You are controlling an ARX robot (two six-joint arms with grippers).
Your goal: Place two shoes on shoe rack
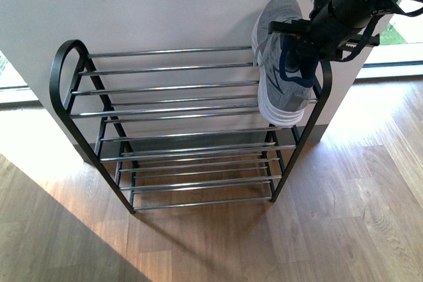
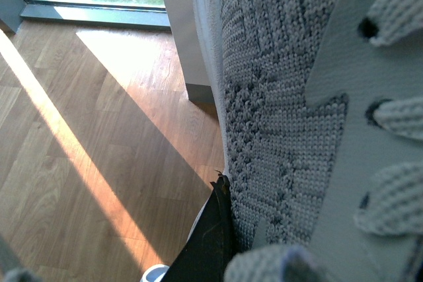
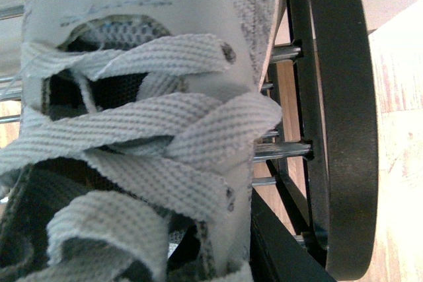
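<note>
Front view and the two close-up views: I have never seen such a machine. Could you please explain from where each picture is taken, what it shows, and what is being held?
The front view comes from a camera on the robot's body. It looks down on a shoe rack with black side frames and silver rods, on a wooden floor by a white wall. The black machinery at upper right is a robot arm. It holds a grey sneaker, toe up, at the top tier's right end; the exact grip is hidden. The other views come from wrist cameras, so close that knit fabric and laces fill them.
</note>
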